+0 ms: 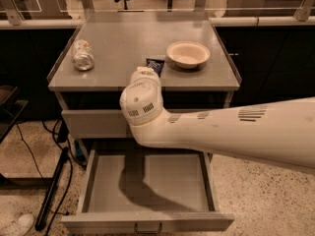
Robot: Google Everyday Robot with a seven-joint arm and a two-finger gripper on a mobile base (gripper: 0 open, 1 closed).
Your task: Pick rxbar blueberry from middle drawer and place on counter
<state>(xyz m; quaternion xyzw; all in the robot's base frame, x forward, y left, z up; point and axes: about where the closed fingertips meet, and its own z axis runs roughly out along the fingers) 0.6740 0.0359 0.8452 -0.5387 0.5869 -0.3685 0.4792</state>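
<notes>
**Item: cabinet scene, single camera view**

- Tabletop (123, 36) – the counter, a flat grey metal top with low raised rims along its sides.
- Rxbar blueberry (155, 65) – a dark-wrapped bar lying flat on the tabletop toward its 6 o'clock edge. It sat at about 8 o'clock from the bowl and just beside it. Its near end was covered by the arm's wrist.
- Bowl (188, 54) – pale and shallow, upright, on the 3 o'clock side of the tabletop.
- Can (82, 54) – crushed and silver, on its side at the 9 o'clock side, well apart from the bar.
- Arm (231, 132) – a thick white limb that entered from 3 o'clock and crossed in front of the cabinet. Its rounded wrist rose over the tabletop's front edge.
- Gripper (148, 73) – at the wrist's far end, over the front of the tabletop and right at the bar. Only its pale back showed, so whether it gripped the bar or had let go could not be told.
- Upper drawer (93, 123) – grey, closed, partly behind the arm.
- Middle drawer (182, 181) – pulled fully out at 6 o'clock, its grey floor carrying only the arm's shadow.
- Handle (148, 227) – small and dark, at the centre of the middle drawer's front.
- Floor (266, 200) – speckled, with dark cables (54, 191) at 8 o'clock.
</notes>
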